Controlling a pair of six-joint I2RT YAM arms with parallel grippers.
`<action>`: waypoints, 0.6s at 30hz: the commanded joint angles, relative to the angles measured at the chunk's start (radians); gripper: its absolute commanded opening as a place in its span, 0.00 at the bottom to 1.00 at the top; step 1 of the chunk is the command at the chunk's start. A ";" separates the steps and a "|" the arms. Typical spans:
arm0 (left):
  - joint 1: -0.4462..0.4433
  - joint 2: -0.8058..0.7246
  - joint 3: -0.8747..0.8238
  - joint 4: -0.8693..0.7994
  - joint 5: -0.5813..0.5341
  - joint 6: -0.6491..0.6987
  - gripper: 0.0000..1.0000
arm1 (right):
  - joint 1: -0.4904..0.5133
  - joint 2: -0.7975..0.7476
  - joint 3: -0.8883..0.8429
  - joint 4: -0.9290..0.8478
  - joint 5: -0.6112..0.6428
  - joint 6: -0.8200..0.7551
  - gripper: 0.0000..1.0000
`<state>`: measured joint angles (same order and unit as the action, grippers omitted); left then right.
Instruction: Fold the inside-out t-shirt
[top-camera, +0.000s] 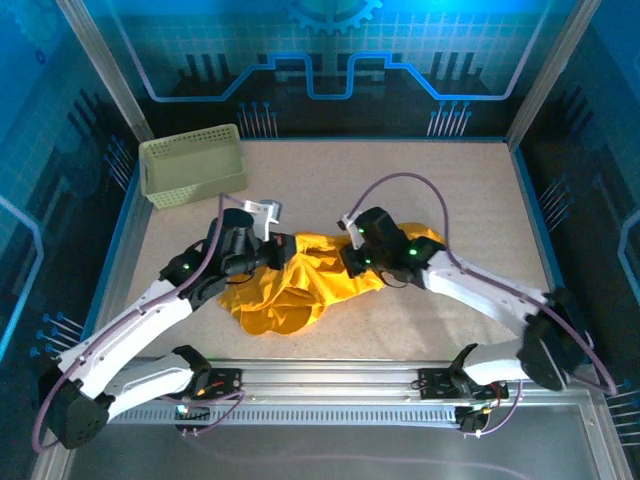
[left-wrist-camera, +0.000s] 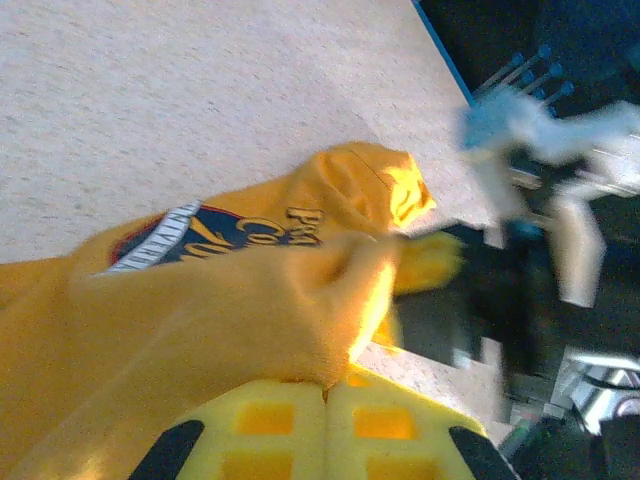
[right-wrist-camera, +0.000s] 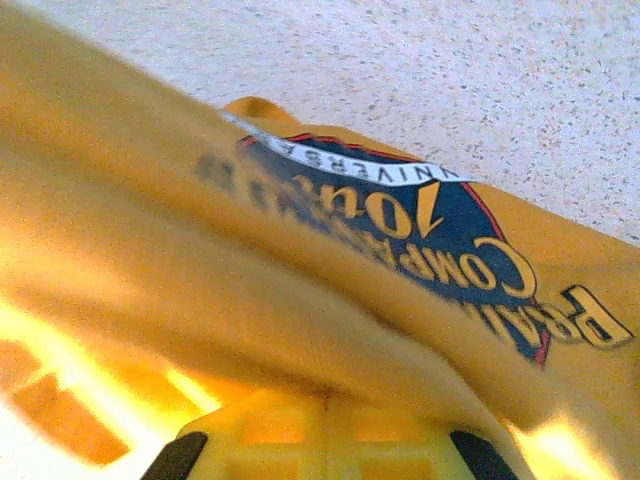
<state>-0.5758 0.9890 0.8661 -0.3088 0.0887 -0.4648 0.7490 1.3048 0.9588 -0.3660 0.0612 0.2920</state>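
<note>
Seen from above, the t-shirt (top-camera: 300, 285) lies bunched at the centre of the table (top-camera: 450, 190), with the left gripper (top-camera: 272, 252) at its 10 o'clock edge and the right gripper (top-camera: 348, 262) at 2 o'clock. In the left wrist view, the jaws are pinched tight on cloth. The right wrist view shows the same, beside a printed badge (right-wrist-camera: 420, 235). Both holds look set, but the next move is to let go of the cloth.

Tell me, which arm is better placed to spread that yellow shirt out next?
Probably the right. Both grippers are shut on the bunched t-shirt, but the right gripper has bare table beside it, while the left gripper has the green basket close behind.
</note>
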 joint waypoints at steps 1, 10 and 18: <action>0.056 -0.024 -0.018 0.007 0.010 0.016 0.00 | -0.016 -0.160 -0.013 -0.158 -0.121 -0.056 0.00; 0.119 0.374 0.097 -0.053 -0.042 0.009 0.00 | -0.091 -0.110 -0.028 -0.096 -0.302 0.020 0.00; 0.136 0.717 0.334 -0.252 -0.207 0.042 0.07 | -0.332 0.227 0.085 -0.050 -0.312 0.095 0.00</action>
<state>-0.4622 1.6794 1.1313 -0.4419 -0.0128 -0.4480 0.4320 1.4857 0.9684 -0.3882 -0.2520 0.3668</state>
